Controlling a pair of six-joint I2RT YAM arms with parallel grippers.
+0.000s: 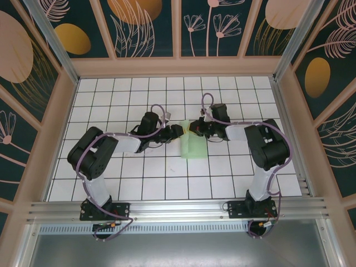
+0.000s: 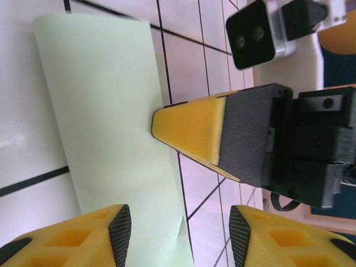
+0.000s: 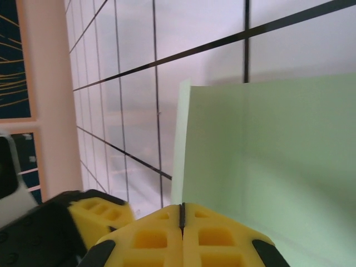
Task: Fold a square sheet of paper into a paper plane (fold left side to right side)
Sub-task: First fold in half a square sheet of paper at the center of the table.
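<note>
White grid tiles cover the table (image 1: 111, 183). From above, the square sheet of paper (image 1: 194, 148) lies mid-table as a narrow strip, its long axis running away from the bases. The left gripper (image 1: 177, 132) and right gripper (image 1: 192, 129) meet at its far end, the left just off its left edge.

At the left wrist, the left gripper (image 2: 181, 236) stands spread over the sheet.

At the right wrist, the right gripper (image 3: 182, 214) is pressed together at the sheet's edge; whether it nips paper I cannot tell.

Left arm (image 1: 105, 147) jaws apart; right arm (image 1: 261, 142) jaws pressed together; both bent inward
</note>
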